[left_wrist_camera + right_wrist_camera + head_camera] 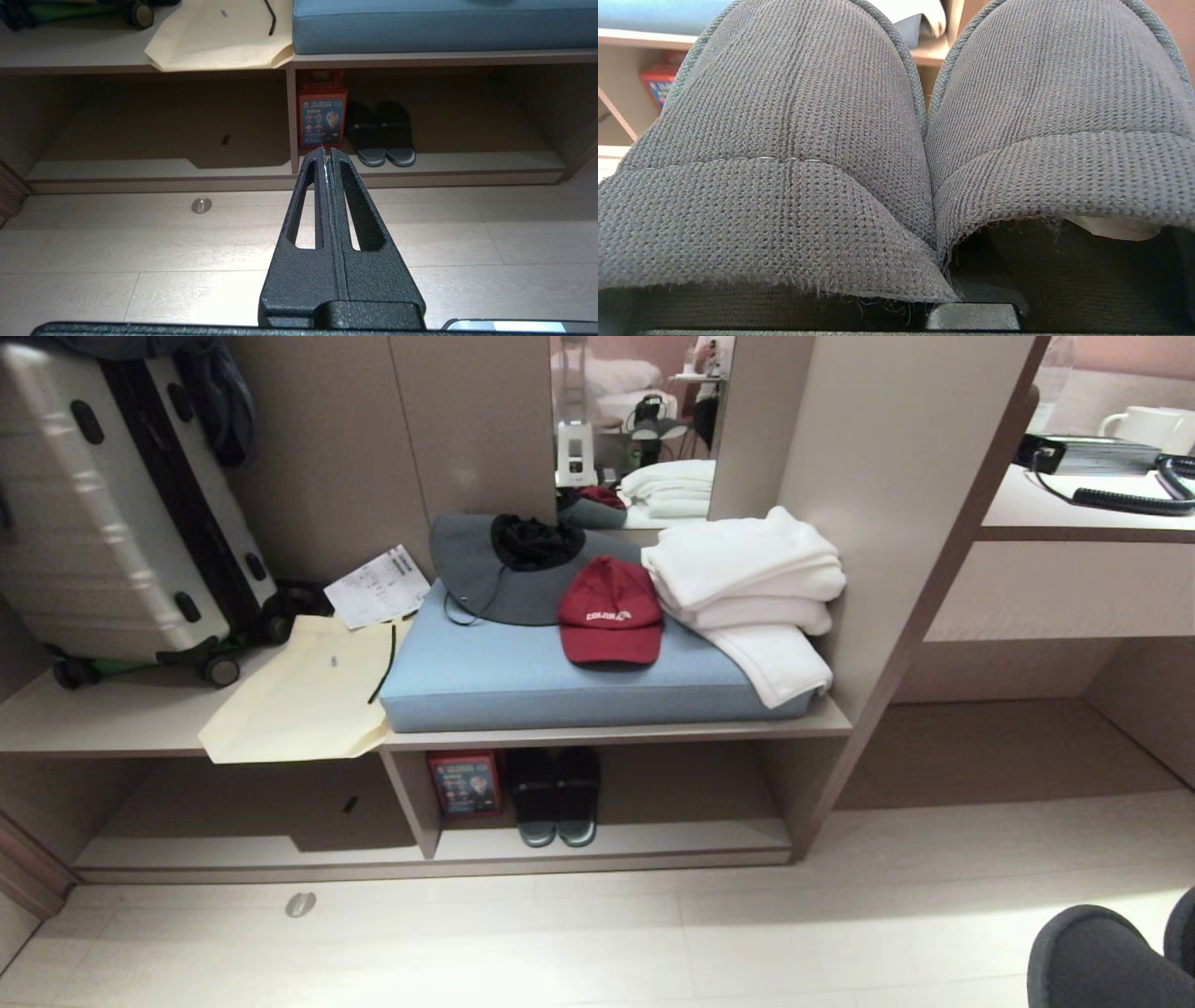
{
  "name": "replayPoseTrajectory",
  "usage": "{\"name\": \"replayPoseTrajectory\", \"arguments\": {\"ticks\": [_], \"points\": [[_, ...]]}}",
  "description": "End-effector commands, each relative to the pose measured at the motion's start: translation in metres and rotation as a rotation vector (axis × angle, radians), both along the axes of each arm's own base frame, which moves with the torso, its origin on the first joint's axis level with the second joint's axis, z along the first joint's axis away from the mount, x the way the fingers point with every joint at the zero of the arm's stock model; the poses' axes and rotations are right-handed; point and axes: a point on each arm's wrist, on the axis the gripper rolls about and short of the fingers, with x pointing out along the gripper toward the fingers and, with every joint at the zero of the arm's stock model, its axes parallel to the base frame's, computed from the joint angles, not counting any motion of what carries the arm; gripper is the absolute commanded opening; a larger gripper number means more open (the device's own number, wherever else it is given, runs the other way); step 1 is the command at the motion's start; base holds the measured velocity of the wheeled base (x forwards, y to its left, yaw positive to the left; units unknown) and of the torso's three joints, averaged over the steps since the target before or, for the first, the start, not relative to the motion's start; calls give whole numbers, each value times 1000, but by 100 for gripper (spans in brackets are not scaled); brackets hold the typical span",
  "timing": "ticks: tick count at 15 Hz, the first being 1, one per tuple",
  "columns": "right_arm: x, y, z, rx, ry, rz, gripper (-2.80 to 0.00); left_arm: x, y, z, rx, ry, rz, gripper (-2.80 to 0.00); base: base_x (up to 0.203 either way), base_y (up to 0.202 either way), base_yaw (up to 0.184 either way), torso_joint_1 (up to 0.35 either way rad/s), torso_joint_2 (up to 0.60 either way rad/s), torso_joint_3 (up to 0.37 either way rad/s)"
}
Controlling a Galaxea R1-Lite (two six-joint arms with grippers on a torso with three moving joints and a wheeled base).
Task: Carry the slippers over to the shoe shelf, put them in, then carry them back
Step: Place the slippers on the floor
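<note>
Slippers, a dark slate-blue knitted-fabric pair with broad toe bands (pixel 784 116), hang side by side and touching at the near right of the scene, above the pale plank floor (pixel 653 943) and well short of the shelf. The right gripper is closed down tight; its fingers are hidden under the pair, which I judge it to be holding. The left gripper (pixel 327 151) is empty, fingers pressed together, pointing at the shelf. The shoe shelf (pixel 653 840), a low beige wood-grain cubby unit with a thin upright divider, lies ahead. Its right compartment already holds a red printed box (pixel 465 784) against the divider and a black pair of slides (pixel 555 798) just beside it. Step in hand, as judged: the approach. To do it well, aim for the bare board right of the black slides, come in low under the top board that carries the blue cushion (pixel 523 672), and keep the pair level, toes first.
</note>
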Motion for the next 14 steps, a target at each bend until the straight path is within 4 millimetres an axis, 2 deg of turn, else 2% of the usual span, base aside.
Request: {"name": "replayPoseTrajectory", "arguments": {"ticks": [1,10,14], "points": [[0,0,0,-1,2,1,-280,0,0,0,0,0,0,-280,0,0,0,2,1,198],[0,0,0,-1,2,0,-280,0,0,0,2,0,0,-280,0,0,0,2,2,203],[0,0,0,-1,2,1,-280,0,0,0,6,0,1,-280,0,0,0,3,2,90]]}}
